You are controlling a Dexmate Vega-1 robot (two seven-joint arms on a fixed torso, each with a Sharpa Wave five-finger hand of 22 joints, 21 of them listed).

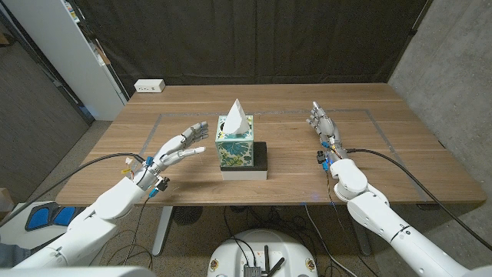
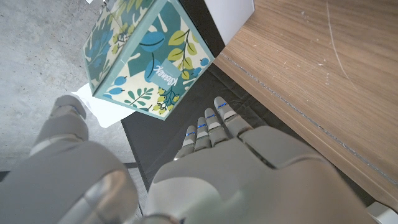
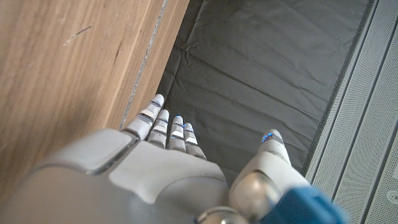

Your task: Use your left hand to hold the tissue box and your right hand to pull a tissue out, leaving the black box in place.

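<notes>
A black wrinkled curtain hangs behind the wooden bench, with a concrete wall to one side and white shelving toward the other. A white power strip lies at the bench's far left corner, and a thin taped rectangle outline marks the benchtop.

Near the middle of the bench stands the Kleenex tissue box, printed with teal and yellow leaves, with a white tissue sticking upright out of its top. The black box sits under and beside it on its right, resting on a white base; the tissue box's lower part touches it.

The left hand is held above the bench just left of the tissue box, fingers spread and stretched toward the box, apart from it and holding nothing. In the left wrist view its fingers point toward the box's leafy side with a gap between.

The right hand is well to the right of the boxes, nearer the far edge, fingers extended close together, nothing in its grasp. In the right wrist view its fingers reach out straight beside the bench's wood grain toward the curtain.
</notes>
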